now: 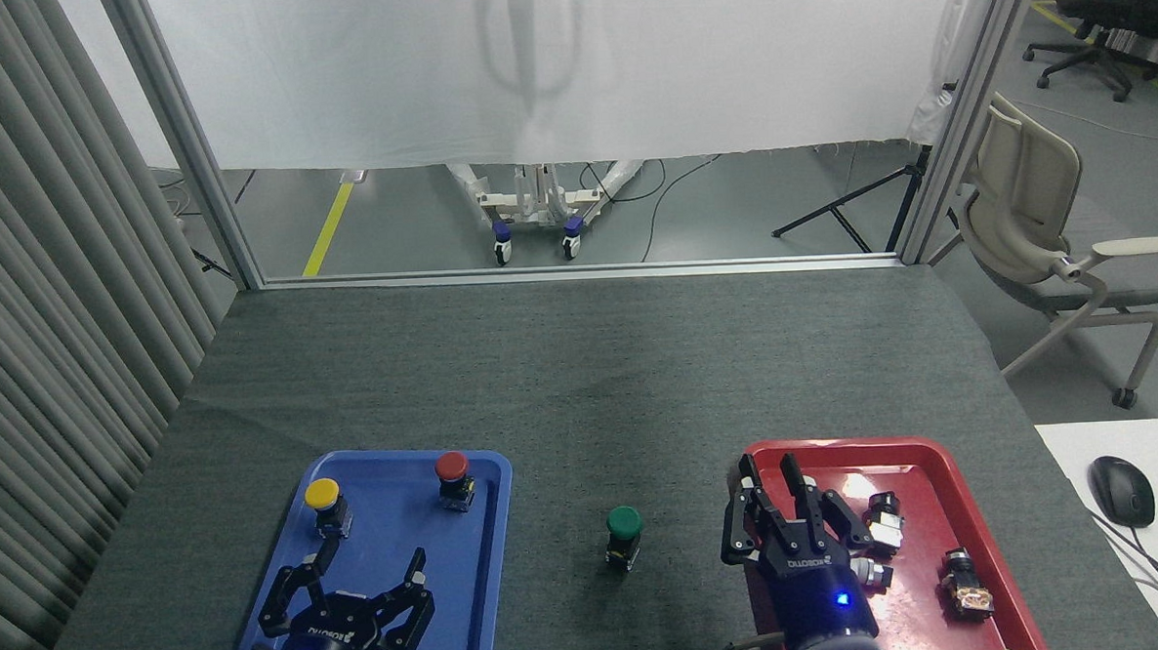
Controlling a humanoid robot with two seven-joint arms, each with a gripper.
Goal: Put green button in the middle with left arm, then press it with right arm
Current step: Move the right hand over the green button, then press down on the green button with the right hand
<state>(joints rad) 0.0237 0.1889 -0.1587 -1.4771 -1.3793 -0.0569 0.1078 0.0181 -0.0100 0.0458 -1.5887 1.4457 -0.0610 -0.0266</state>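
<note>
The green button (624, 535) stands upright on the middle (640, 606), the bare dark grey fabric between the two trays, with nothing touching it. My left gripper (360, 572) hovers over the blue tray (483, 583) to the button's left, open and empty. My right gripper (767, 467) is over the left edge of the red tray (923, 491), a short way right of the button. Its fingers are drawn close together with nothing between them.
A yellow button (322, 506) and a red button (454, 478) stand at the back of the blue tray. Small switch parts (884, 521) lie in the red tray. A white desk with a mouse (1122, 490) borders the table's right side.
</note>
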